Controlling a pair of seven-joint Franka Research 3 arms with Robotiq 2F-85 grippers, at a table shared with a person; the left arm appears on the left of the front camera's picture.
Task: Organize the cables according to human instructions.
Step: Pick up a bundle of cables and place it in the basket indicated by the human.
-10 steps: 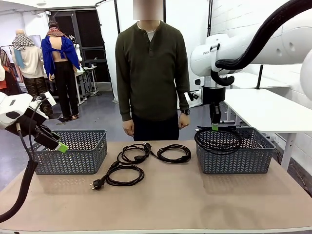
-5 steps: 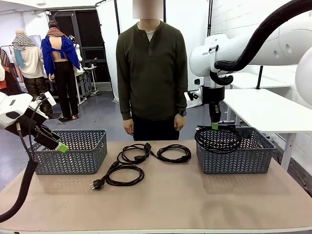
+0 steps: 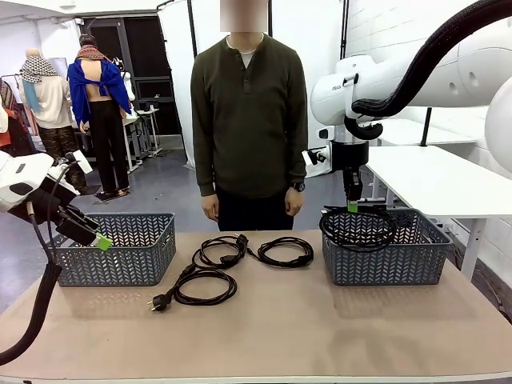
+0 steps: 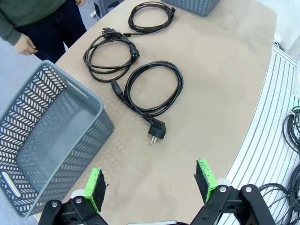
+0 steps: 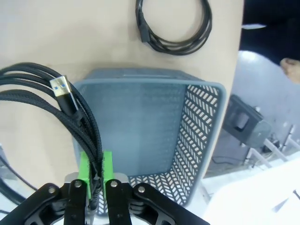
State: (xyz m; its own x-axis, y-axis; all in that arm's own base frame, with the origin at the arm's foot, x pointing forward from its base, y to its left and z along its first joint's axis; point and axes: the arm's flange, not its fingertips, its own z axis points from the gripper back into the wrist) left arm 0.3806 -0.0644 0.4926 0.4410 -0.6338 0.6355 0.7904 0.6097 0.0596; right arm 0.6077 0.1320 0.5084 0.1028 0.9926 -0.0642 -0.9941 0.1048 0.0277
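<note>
While gripped, cable coil (image 3: 376, 214) widest left-to-right

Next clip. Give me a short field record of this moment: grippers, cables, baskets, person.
left gripper: open, holding nothing, near the left basket
right gripper: shut on the held cable, a coil hanging over the right basket
loose cables: three coils on the table between the baskets: front cable, centre cable, third cable nearest the right basket
person: standing at the far side, hands down
</note>
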